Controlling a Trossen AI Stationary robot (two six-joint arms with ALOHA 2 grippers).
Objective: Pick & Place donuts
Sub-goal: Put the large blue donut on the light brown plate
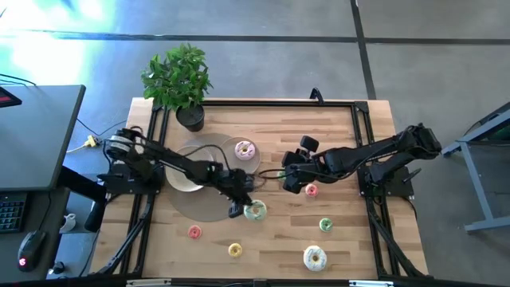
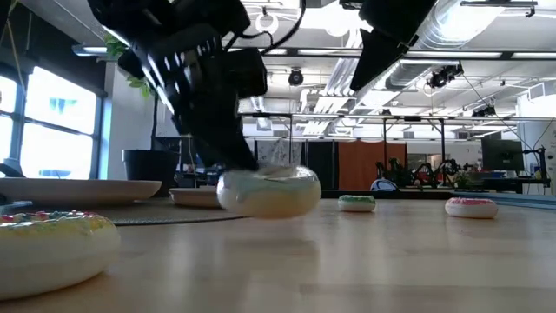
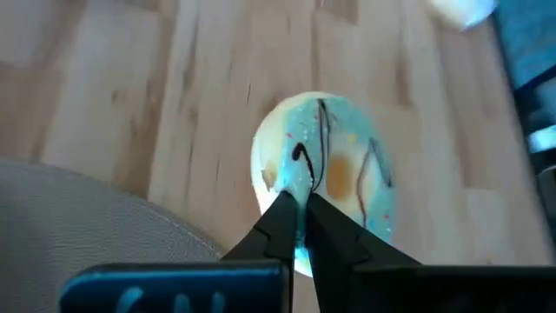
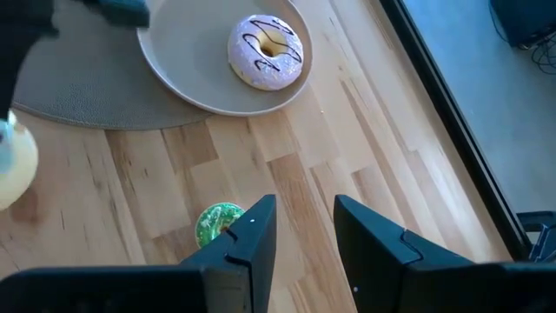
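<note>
A larger donut with pale green icing and dark drizzle (image 1: 256, 211) (image 3: 334, 169) (image 2: 268, 191) hangs just off the round grey mat (image 1: 209, 199). My left gripper (image 1: 239, 206) (image 3: 298, 222) is at its mat-side edge, shut on it. My right gripper (image 1: 292, 183) (image 4: 304, 235) hovers open over bare wood right of centre; a green mini donut (image 4: 215, 224) lies beside one finger, untouched. A pink-iced donut (image 1: 244, 150) (image 4: 266, 50) rests flat on a beige plate (image 1: 231, 155) (image 4: 174, 69). My left gripper pinches the green-iced donut's ring at its edge nearest the mat (image 3: 280, 187), one finger (image 3: 334, 230) on the icing side. The fingers come slanting down from the table's left. The donut is lifted clear of the tabletop.
A second beige plate (image 1: 183, 179) sits on the mat's left. Loose on the wood are a pink mini (image 1: 311, 190), green mini (image 1: 325, 225), pink mini (image 1: 194, 232), yellow mini (image 1: 234, 250) and a larger white-iced donut (image 1: 315, 257). A potted plant (image 1: 179, 80) stands far left.
</note>
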